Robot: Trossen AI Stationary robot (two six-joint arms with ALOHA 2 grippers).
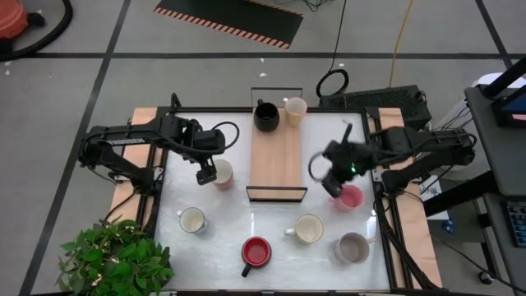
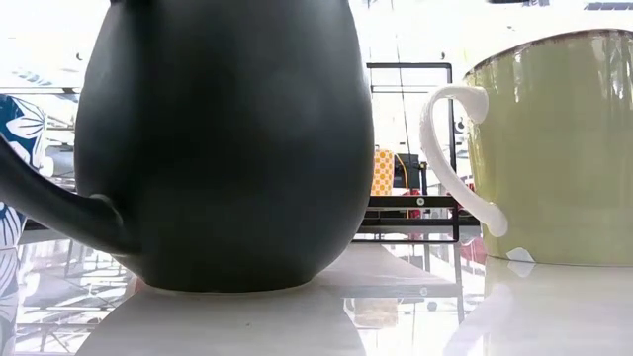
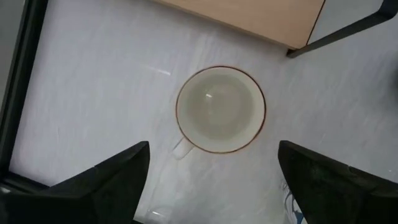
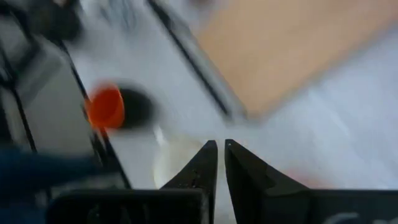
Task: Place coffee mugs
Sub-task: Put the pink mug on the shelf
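Left claw [image 1: 205, 175] hovers spread directly above a cream mug [image 3: 221, 109].

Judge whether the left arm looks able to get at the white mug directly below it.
Probably yes. The left gripper hangs open above the white mug, which stands alone on bare table beside the wooden tray, nothing between them.
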